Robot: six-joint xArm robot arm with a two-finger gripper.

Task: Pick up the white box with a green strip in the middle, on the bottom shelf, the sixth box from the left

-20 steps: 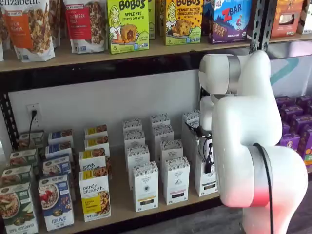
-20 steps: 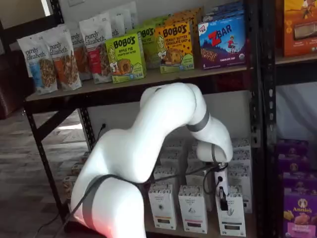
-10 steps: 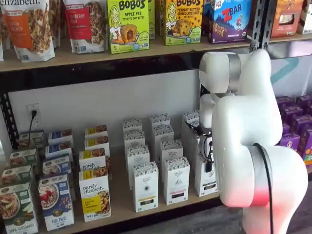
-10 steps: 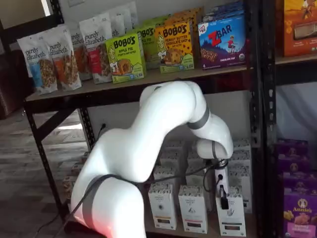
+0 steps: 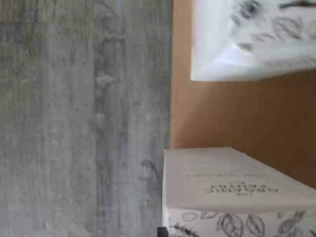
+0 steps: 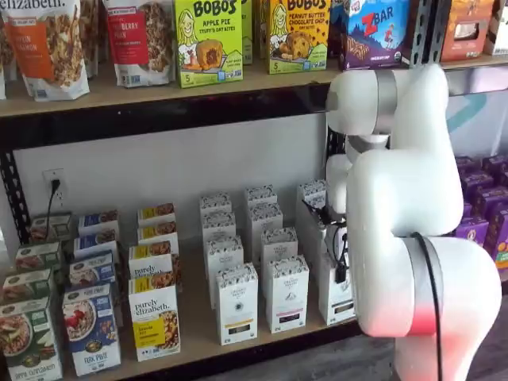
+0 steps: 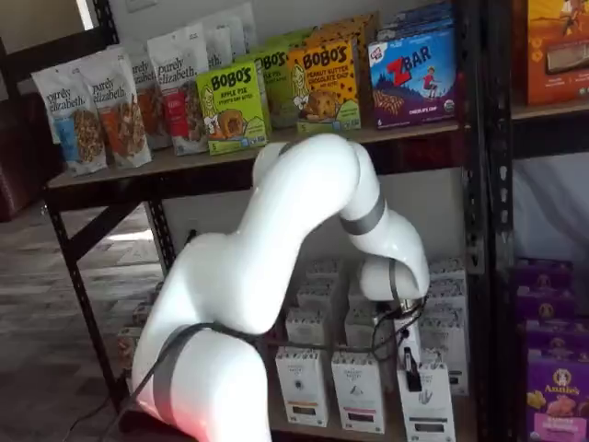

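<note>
The white box (image 7: 428, 410) stands at the front of the rightmost column on the bottom shelf (image 6: 198, 329), with a speckled top flap and a dark band low on its front. It leans a little forward of its row. In a shelf view it (image 6: 336, 298) is half hidden behind my arm. My gripper (image 7: 410, 366) hangs over the box's top, black fingers down its front, shut on it; it also shows in a shelf view (image 6: 341, 270). The wrist view shows a speckled-top carton (image 5: 237, 182) reaching past the board's (image 5: 237, 118) front edge.
Several like white cartons (image 6: 286, 294) stand in columns left of it, one (image 5: 247, 39) close beside it. Green, blue and Purely Elizabeth boxes (image 6: 155, 317) fill the left. A black upright (image 7: 479, 239) stands right of the box, purple boxes (image 7: 552, 387) beyond. Grey plank floor (image 5: 84, 118) lies below.
The arm's upper joints have risen, and the wrist has drawn toward the cameras. The white box has come forward out of its row with the gripper and tilts slightly.
</note>
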